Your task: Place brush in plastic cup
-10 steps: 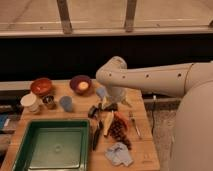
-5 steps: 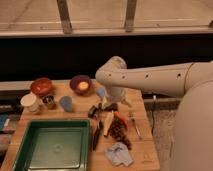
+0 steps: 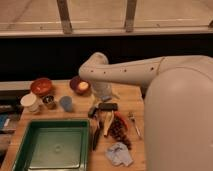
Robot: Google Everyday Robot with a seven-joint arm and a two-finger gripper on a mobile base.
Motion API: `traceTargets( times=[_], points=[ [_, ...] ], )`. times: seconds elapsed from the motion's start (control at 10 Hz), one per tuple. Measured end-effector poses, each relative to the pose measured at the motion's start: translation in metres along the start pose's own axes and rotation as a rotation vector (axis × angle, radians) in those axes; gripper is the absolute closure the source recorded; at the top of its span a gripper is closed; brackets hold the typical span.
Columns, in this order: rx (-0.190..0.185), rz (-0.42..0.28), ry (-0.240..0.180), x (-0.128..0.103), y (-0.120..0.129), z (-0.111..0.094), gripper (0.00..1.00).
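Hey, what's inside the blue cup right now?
Nothing sticks out of the cup; its bottom is hidden by its own wall. The brush lies outside it, beside the tray. The gripper is right of the cup, near the brush's far end.

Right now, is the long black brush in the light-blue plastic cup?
Out: the brush lies on the wooden table near the gripper, apart from the cup.

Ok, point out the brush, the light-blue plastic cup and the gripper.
brush (image 3: 95,136), camera view, middle of its shaft
light-blue plastic cup (image 3: 66,104), camera view, side wall
gripper (image 3: 101,109), camera view, its dark tip, right of the cup
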Motion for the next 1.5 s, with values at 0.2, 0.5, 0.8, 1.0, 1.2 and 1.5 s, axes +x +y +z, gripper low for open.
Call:
traceTargets(
  times=[0.2,0.5,0.8,1.0,1.2,1.5],
  points=[
    [-0.067,-0.054,0.011,-0.012,0.008,0.023,0.2],
    [-0.271,-0.113,0.06,-0.015,0.028,0.052,0.2],
    [-0.285,-0.154,0.095,-0.004,0.055,0.063,0.2],
    [-0.279,-0.169,0.095,0.007,0.069,0.059,0.2],
    [-0.271,-0.171,0.106,0.016,0.073,0.064,0.2],
    [-0.266,-0.167,0.089,0.009,0.076,0.071,0.2]
  ],
)
